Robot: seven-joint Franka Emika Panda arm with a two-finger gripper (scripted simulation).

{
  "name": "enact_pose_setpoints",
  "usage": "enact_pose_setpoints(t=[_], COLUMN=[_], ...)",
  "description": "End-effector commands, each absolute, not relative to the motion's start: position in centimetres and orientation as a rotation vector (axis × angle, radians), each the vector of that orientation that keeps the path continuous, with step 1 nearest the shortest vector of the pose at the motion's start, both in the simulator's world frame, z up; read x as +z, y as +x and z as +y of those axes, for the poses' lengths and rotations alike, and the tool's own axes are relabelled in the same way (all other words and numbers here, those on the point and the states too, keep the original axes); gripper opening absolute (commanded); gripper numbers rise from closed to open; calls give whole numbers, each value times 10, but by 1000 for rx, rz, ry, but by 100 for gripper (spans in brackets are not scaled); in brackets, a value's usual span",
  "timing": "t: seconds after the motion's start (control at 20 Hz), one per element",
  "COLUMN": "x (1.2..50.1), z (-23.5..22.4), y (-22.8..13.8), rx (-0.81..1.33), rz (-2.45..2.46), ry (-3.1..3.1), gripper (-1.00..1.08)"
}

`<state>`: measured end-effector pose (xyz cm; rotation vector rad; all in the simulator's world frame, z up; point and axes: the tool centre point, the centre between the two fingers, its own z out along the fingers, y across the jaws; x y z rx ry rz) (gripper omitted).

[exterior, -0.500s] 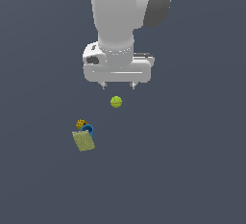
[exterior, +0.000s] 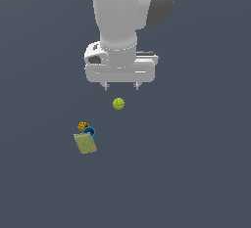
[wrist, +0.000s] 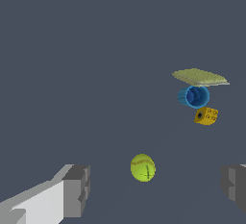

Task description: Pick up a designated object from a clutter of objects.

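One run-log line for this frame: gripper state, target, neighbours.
gripper: open, empty, above ball | target: mustard block ungrasped | beside target: blue cup, olive box

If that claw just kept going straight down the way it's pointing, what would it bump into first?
Probably the yellow-green ball, which sits between the open jaws in the wrist view. The mustard block lies well off to one side. Depth is hard to judge, so it might just miss.

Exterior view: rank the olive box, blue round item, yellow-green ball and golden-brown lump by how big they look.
1. olive box, clearly largest.
2. yellow-green ball and blue round item: they look alike, and the box partly hides the blue one, so no ranking between them.
3. golden-brown lump, smallest.
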<state>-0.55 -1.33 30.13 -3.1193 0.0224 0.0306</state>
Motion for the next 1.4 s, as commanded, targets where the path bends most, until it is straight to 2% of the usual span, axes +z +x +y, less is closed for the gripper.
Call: enact_pose_setpoints(t=[0.0, 0.35, 0.65, 0.95, 1.35], x=[303, 298, 273, 228, 142], z=[-12, -17, -37, -77, -154], y=[-5, -3, 5, 14, 12], rx=[24, 24, 20, 13, 3], rz=[12, 23, 71, 160, 329], ry=[-3115, -3114, -3108, -3101, -3098], gripper=[100, 100, 100, 100, 100])
